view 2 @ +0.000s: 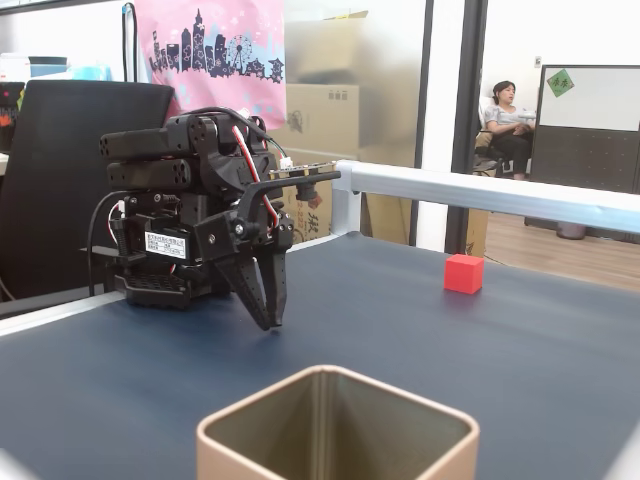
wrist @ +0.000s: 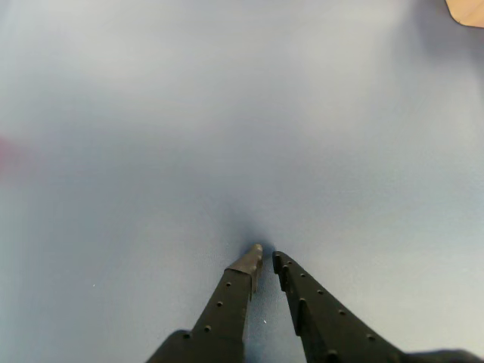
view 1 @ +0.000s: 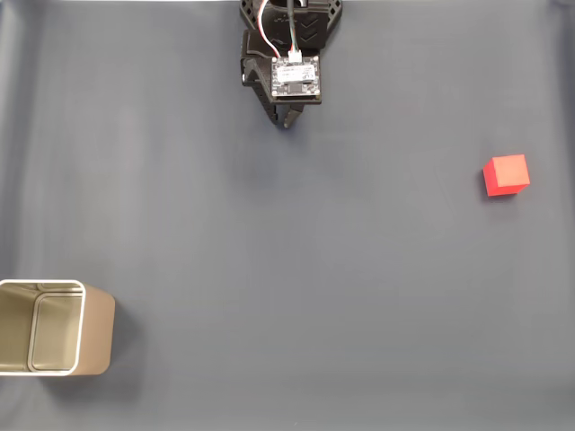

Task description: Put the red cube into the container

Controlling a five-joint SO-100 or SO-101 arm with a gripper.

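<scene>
Closest to the low fixed camera, the container (view 2: 335, 425) sits mouth-up, hollow and with nothing in it. From the top-down fixed view it's at the lower-left edge (view 1: 97, 330), partly cut off by the frame. Upright opening means I can drop straight in from above, no tilt needed.

Mid-table: the gripper (view 2: 270, 318) hangs tip-down just over the dark blue mat (view 1: 287, 269), arm folded back on its base. Looks like a parked rest pose to me, so nothing has started. From the wrist view the jaws are nearly pressed together, only a thin gap between the fingertips (wrist: 255, 261), and nothing is pinched. I'll have to spread them before any grasp.

Farther out: the red cube (view 2: 464, 273) sits flat on the mat, alone, well apart from both gripper and container. In the top-down fixed view it's at the right side (view 1: 507, 174), the container diagonally opposite. So the reach goes one way and the carry crosses the whole mat.

Cube faces sit slightly rotated relative to the mat edges, so I'd judge a small wrist turn is needed to square the fingers on it.

Beyond the table: a cardboard box (view 2: 320, 115) and a seated person (view 2: 508, 125) behind glass, well clear of the workspace.
</scene>
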